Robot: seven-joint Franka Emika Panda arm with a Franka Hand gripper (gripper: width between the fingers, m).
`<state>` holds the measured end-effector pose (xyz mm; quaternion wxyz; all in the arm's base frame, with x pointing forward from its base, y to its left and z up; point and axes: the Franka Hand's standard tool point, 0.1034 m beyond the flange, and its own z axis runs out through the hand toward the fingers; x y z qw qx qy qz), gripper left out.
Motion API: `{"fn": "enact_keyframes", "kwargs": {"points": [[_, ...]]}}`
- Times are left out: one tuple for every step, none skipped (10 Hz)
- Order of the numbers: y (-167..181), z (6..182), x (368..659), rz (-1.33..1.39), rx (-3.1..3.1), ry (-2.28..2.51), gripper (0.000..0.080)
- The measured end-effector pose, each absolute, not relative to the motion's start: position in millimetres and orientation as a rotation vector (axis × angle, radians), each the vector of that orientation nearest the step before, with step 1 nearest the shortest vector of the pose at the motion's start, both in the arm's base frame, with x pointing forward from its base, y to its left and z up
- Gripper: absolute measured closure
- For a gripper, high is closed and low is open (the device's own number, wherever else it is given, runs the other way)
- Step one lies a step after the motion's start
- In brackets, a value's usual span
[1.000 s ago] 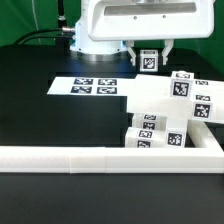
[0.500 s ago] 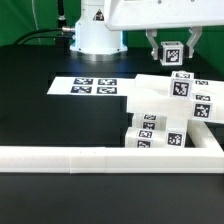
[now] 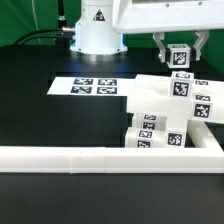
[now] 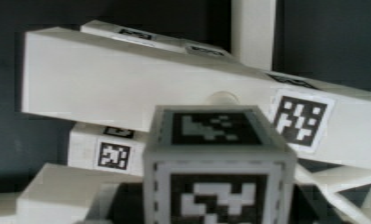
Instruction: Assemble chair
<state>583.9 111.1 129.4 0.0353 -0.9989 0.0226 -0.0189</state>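
Observation:
My gripper (image 3: 179, 55) is shut on a small white tagged chair block (image 3: 179, 56) and holds it in the air above the pile of chair parts at the exterior view's right. In the wrist view the held block (image 4: 214, 160) fills the foreground between the fingers. Below it lies the large flat white slab (image 3: 150, 97), also in the wrist view (image 4: 146, 85). Tagged square posts (image 3: 182, 87) and smaller tagged pieces (image 3: 148, 132) lie on and beside the slab.
The marker board (image 3: 92, 87) lies flat on the black table at the middle. A long white L-shaped border rail (image 3: 100, 157) runs along the front and up the exterior view's right side. The robot base (image 3: 95, 30) stands at the back.
My gripper has carried the tagged block toward the exterior view's right, from above the slab's back edge to above the tagged posts.

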Motion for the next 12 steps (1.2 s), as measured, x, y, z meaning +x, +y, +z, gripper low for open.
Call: {"fn": "enact_keyframes", "kwargs": {"points": [[114.5,125.7,583.6,-0.051,-3.071,0.068,0.0514],[112.9,126.1,584.1,-0.052,-3.071,0.070,0.0514],[112.7,125.4,583.8,-0.051,-3.072,0.071,0.0514],[112.7,124.6,583.6,-0.050,-3.072,0.071,0.0514],[113.1,123.7,583.4,-0.049,-3.072,0.071,0.0514],[114.5,123.4,583.3,-0.051,-3.072,0.069,0.0514],[114.9,123.1,583.7,-0.054,-3.072,0.067,0.0514],[114.6,122.8,584.2,-0.058,-3.072,0.068,0.0514],[114.7,122.9,584.5,-0.060,-3.072,0.068,0.0514],[114.9,122.9,584.5,-0.060,-3.071,0.068,0.0514],[115.6,122.9,584.6,-0.062,-3.071,0.068,0.0514],[116.6,122.7,584.7,-0.067,-3.071,0.068,0.0514]]}}
